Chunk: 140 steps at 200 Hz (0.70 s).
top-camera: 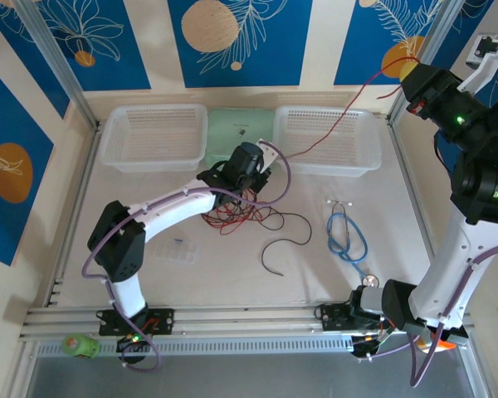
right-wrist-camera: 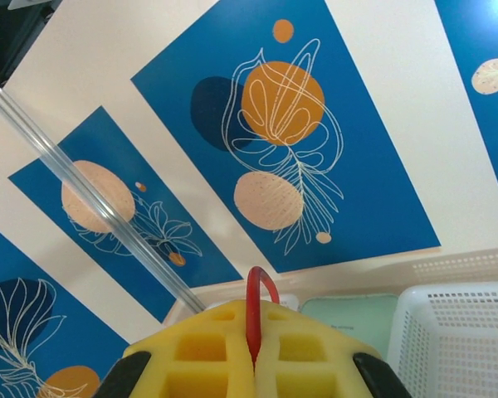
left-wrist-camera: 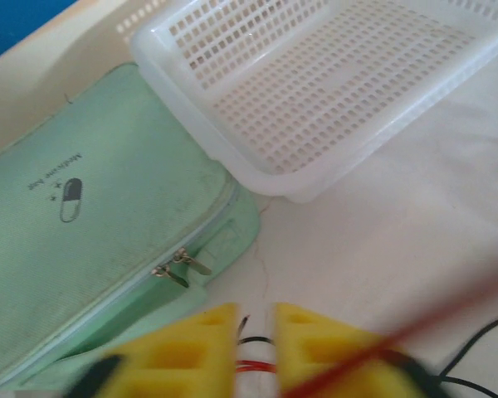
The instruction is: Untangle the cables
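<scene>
One red cable (top-camera: 340, 117) runs taut from the tangle (top-camera: 232, 217), near the slightly open left pincer (left-wrist-camera: 255, 319), to right pincer (right-wrist-camera: 254, 319) clamped on it.

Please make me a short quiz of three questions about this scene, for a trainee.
1. True or false: the right pincer holds a black cable.
2. What lies between the white baskets? A green pouch; B blue cable; C bottle.
3. Which pincer is down at the tangle?
Key: 1 false, it holds a red cable; 2 A; 3 the left pincer.
</scene>
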Motion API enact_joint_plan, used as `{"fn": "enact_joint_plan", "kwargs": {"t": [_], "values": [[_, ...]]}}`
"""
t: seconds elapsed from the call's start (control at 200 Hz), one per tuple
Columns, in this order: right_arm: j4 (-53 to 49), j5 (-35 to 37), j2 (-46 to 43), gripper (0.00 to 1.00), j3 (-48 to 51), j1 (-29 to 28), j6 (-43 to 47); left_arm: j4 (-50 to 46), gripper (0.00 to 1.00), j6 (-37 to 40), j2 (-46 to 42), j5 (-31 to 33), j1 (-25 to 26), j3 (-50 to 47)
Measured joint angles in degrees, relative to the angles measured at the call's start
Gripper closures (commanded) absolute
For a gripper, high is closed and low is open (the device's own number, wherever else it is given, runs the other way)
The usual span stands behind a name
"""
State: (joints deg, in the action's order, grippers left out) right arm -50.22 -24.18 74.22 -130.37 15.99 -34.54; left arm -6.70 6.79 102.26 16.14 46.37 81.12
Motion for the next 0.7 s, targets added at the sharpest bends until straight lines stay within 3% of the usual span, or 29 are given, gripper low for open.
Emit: {"fn": "enact_joint_plan", "kwargs": {"t": [0.18,0.345,0.7], "values": [[0.76,0.59,-4.33,1.00,8.22,0.37,1.57,-4.28,1.00,0.17,-0.57,0.90,0.00,2.91],[4.76,0.83,-10.16,1.00,25.46,-2.51,3.28,-12.48,1.00,-1.42,-3.37,-0.48,0.00,10.10],[18.32,11.54,-12.52,1.00,61.79,-29.14,11.69,-22.56,1.00,-11.06,-9.20,-8.55,0.00,21.68]]}}
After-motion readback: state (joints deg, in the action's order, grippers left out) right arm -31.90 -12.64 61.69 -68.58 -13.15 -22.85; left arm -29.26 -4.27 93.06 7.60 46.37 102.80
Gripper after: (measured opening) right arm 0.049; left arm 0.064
